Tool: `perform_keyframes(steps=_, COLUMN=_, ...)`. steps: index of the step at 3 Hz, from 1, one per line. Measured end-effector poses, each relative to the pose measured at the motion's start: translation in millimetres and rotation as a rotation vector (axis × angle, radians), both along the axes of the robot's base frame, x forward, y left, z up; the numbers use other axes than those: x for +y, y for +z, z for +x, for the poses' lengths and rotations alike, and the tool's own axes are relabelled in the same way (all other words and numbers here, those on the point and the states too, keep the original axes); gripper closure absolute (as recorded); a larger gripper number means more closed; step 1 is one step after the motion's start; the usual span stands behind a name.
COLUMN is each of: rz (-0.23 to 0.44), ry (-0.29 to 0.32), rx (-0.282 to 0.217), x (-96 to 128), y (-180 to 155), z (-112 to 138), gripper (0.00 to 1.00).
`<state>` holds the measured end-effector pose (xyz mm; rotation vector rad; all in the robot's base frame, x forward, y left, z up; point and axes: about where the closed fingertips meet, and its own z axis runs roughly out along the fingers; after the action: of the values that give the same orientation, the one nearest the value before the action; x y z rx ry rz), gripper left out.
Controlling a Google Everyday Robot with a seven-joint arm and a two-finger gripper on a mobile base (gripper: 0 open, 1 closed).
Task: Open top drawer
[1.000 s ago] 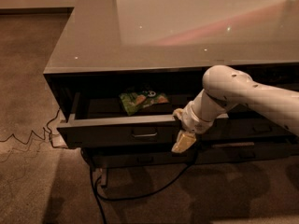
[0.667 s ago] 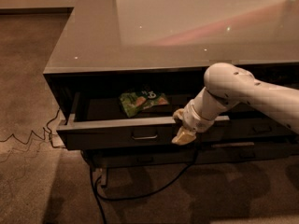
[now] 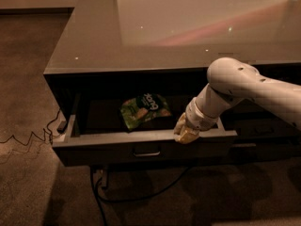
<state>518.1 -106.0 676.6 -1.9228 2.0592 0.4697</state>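
Observation:
The top drawer (image 3: pixel 103 149) is a wide dark grey drawer under the glossy counter top, pulled out toward me, with a small bar handle (image 3: pixel 146 152) at the middle of its front. Inside lies a green snack bag (image 3: pixel 143 109). My gripper (image 3: pixel 185 132), with tan fingers, sits at the drawer's upper front rim, right of the handle, at the end of my white arm (image 3: pixel 235 86) that reaches in from the right.
The counter top (image 3: pixel 155 27) overhangs the drawer. A black cable (image 3: pixel 136 197) trails on the carpet below the drawer, and another thin cord (image 3: pixel 28 138) zigzags at the left. A neighbouring dark drawer stack (image 3: pixel 263 126) stands at the right behind my arm.
My gripper is still at the drawer's upper front rim. The drawer is pulled out further than before.

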Motion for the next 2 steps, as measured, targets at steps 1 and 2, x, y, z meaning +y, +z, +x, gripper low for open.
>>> perform_keyframes(steps=1, rz=0.000, ry=0.000, rx=0.000, x=-0.2, y=2.6, z=-0.8, gripper=1.00)
perform_keyframes(steps=2, rz=-0.036, ry=-0.007, rx=-0.023, x=-6.4, y=8.7, z=-18.0, gripper=1.00)
